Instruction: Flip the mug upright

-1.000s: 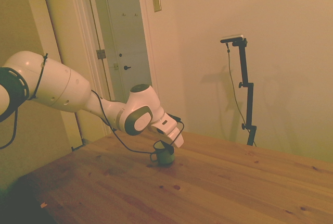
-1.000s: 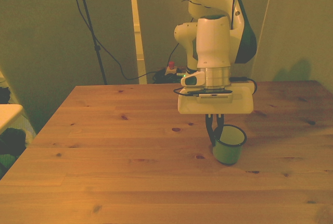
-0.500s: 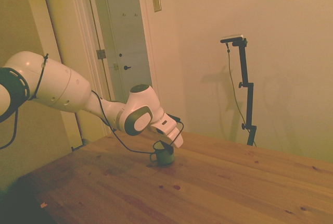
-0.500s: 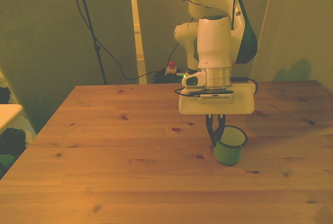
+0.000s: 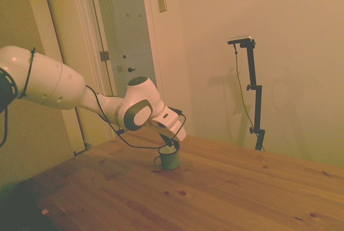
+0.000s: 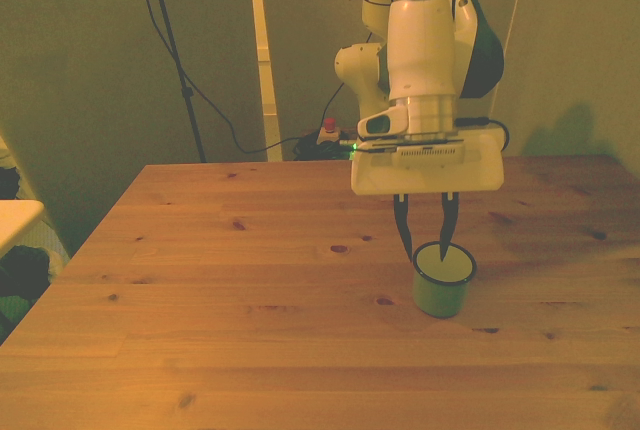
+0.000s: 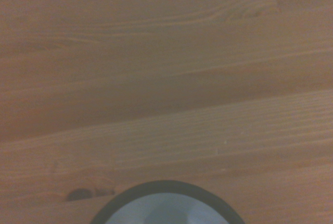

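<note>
The mug [image 6: 442, 281] stands straight up, mouth to the ceiling; my gripper [image 6: 425, 240] hangs right above its rim, fingers spread, holding nothing.

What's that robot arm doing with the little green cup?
The white robot arm is lifting its open gripper away from a small green mug. The mug now stands upright on the wooden table, mouth facing up, with its handle sticking out to the side in the side view. The gripper hangs just above the mug with its fingers spread apart, one finger tip over the mouth and the other just outside the rim. It is not squeezing the mug.
</note>
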Robot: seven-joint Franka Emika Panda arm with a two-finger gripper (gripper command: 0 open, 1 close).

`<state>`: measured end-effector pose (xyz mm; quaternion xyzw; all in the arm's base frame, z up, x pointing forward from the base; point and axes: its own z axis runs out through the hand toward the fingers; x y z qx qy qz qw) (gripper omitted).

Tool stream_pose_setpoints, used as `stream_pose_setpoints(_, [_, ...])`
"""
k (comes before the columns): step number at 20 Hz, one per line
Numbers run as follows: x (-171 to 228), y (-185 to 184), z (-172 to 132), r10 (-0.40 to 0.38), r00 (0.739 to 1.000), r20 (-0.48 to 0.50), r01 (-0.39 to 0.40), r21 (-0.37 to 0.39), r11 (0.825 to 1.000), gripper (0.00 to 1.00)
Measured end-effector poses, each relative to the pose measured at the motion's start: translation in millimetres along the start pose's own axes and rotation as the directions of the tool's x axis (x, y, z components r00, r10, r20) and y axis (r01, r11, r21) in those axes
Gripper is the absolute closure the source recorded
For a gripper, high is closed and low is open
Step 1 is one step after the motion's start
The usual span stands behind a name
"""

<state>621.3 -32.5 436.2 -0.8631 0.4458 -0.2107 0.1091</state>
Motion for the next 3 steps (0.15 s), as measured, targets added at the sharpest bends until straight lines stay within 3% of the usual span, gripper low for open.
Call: stream_pose_setpoints(3, [-21.5,-3.2,-24.5,-0.038,0.999,-0.005,0.038,-0.005,0.999,0.00])
